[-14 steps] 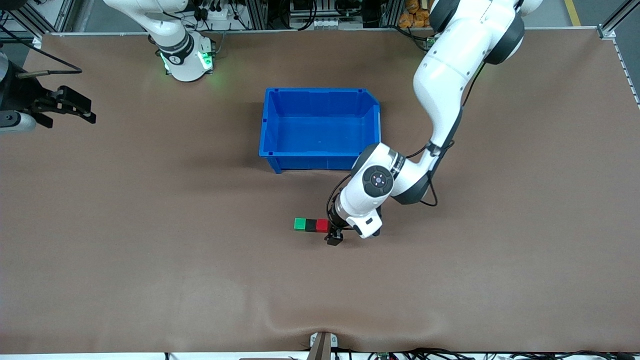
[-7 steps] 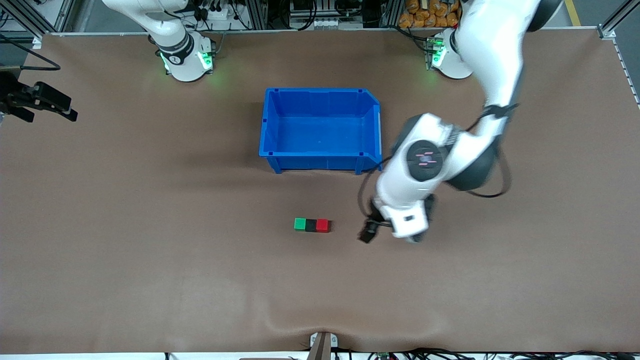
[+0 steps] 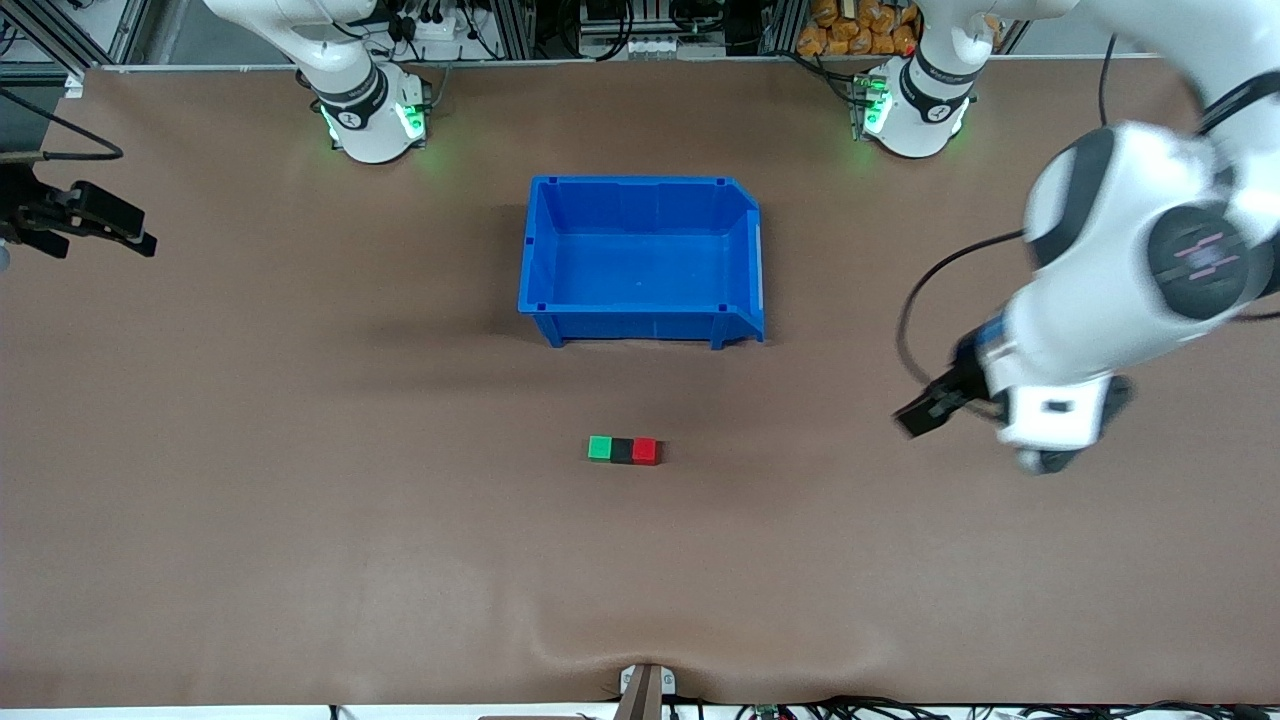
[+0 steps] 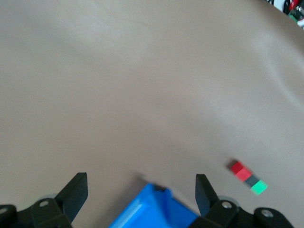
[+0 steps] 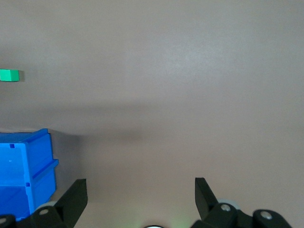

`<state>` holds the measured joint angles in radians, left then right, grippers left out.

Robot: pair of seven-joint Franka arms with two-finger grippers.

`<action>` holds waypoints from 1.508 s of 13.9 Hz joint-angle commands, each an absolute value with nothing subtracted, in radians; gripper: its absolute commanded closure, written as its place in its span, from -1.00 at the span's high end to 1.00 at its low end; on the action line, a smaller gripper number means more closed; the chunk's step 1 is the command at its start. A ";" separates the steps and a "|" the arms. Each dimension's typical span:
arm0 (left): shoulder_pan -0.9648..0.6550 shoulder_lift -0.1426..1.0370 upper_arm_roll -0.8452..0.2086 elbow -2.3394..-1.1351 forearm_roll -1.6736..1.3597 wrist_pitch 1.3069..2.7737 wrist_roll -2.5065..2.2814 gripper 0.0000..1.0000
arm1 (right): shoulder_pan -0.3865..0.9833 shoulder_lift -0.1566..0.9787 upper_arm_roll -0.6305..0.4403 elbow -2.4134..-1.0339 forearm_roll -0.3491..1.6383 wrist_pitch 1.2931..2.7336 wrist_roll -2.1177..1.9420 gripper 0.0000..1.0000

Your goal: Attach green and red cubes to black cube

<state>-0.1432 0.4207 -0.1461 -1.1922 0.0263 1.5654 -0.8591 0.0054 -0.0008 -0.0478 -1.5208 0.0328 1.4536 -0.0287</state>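
Note:
The green cube (image 3: 599,448), black cube (image 3: 621,450) and red cube (image 3: 645,450) lie on the table touching in one row, black in the middle, nearer the front camera than the blue bin (image 3: 745,255). The row also shows in the left wrist view, red cube (image 4: 240,170), black cube (image 4: 251,180), green cube (image 4: 259,188). My left gripper (image 3: 922,412) is open and empty, up over bare table toward the left arm's end, well away from the row. My right gripper (image 3: 112,232) is open and empty at the right arm's end. The green cube (image 5: 9,75) shows in the right wrist view.
The blue bin stands empty mid-table, between the arms' bases and the cubes; its corner shows in the left wrist view (image 4: 152,213) and in the right wrist view (image 5: 23,171). The brown mat has a wrinkle at its front edge (image 3: 640,650).
My left gripper has left the red cube, risen and swung away toward the left arm's end of the table. The right gripper shifted slightly. The three cubes stayed in their row.

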 commanded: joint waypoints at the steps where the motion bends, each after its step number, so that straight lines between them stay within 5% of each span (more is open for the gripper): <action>1: -0.069 0.344 -0.158 -1.241 0.044 1.516 -0.640 1.00 | 0.017 0.015 -0.055 -1.489 0.025 1.445 -0.009 1.00; 4: -0.023 0.278 -0.161 -1.279 0.038 1.479 -0.465 1.00 | 0.017 0.015 -0.055 -1.488 0.025 1.457 -0.012 1.00; 9: -0.014 -0.033 -0.127 -1.641 0.037 1.589 -0.260 1.00 | 0.021 0.015 -0.055 -1.483 0.022 1.457 -0.015 1.00; 13: -0.017 -0.202 -0.127 -1.801 0.035 1.588 -0.195 1.00 | 0.009 0.015 -0.054 -1.479 0.020 1.456 -0.015 1.00; 21: -0.023 -0.207 -0.130 -1.732 0.044 1.536 -0.167 1.00 | 0.006 0.018 -0.055 -1.477 0.021 1.456 -0.012 1.00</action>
